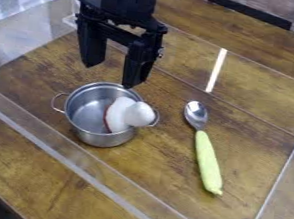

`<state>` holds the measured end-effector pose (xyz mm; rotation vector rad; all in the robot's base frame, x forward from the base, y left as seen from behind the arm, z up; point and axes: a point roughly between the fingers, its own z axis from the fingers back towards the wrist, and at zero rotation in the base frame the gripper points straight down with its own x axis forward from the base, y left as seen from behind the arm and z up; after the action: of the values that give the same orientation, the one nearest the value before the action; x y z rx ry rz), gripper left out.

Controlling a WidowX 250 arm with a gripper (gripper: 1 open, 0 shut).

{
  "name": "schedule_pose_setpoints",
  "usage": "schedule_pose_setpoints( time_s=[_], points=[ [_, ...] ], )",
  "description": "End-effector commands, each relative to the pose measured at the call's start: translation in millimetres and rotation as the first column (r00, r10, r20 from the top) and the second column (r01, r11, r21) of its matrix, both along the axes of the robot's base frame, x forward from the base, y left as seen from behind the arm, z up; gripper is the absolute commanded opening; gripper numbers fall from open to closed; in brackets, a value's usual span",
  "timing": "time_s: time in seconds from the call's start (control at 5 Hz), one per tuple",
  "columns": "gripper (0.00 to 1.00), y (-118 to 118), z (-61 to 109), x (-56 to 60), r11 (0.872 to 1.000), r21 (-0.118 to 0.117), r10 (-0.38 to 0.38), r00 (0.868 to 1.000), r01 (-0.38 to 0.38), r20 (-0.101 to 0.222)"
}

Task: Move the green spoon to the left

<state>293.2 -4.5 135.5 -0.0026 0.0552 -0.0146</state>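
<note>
My gripper (112, 65) hangs over the wooden tabletop (246, 93) toward its far left part, pointing straight down, and my two black fingers (139, 65) stand spread wide apart with nothing between them; I am holding nothing. The fingertips are clear of the wood, up above the far rim of the small steel pot (102, 116), which sits just in front of me near the middle of the tabletop, a little toward the left edge. The pot has a short handle loop on its left side, and inside it lies a white object (129, 112) leaning toward the right wall, with something reddish under it that I cannot make out. The green spoon (202, 145) lies flat on the wood to the right of the pot, near it but not touching. Its shiny silver bowl (197, 114) points toward the far edge and its thick yellow-green handle (208, 161) runs back toward the near edge, slanting slightly to the right as it comes. My fingers are well apart from the spoon. A low clear plastic wall (50, 155) borders the tabletop along its near and right edges, and a bright streak of light falls on the wood beyond the spoon, toward the far right corner.
</note>
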Motion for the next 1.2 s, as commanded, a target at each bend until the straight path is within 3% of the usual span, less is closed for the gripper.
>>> schedule_pose_setpoints(
  time_s=[0.0, 0.2, 0.4, 0.6, 0.8, 1.0],
  points=[
    [1.00, -1.5, -4.0, 2.4, 1.000, -0.004, 0.011, 0.999, -0.011, -0.036],
    [1.00, -9.6, -20.8, 0.8, 0.999, -0.009, 0.052, 0.997, -0.052, -0.055],
    [1.00, -35.3, -31.8, 8.1, 0.989, -0.017, 0.148, 0.988, -0.149, -0.030],
    [1.00, -68.9, -35.8, 19.0, 0.979, -0.039, 0.200, 0.980, -0.200, 0.007],
    [1.00, -94.9, -44.9, 35.0, 0.960, -0.055, 0.277, 0.960, -0.275, 0.044],
    [1.00, -112.0, -64.4, 48.0, 0.890, -0.077, 0.456, 0.886, -0.450, 0.085]
  ],
)
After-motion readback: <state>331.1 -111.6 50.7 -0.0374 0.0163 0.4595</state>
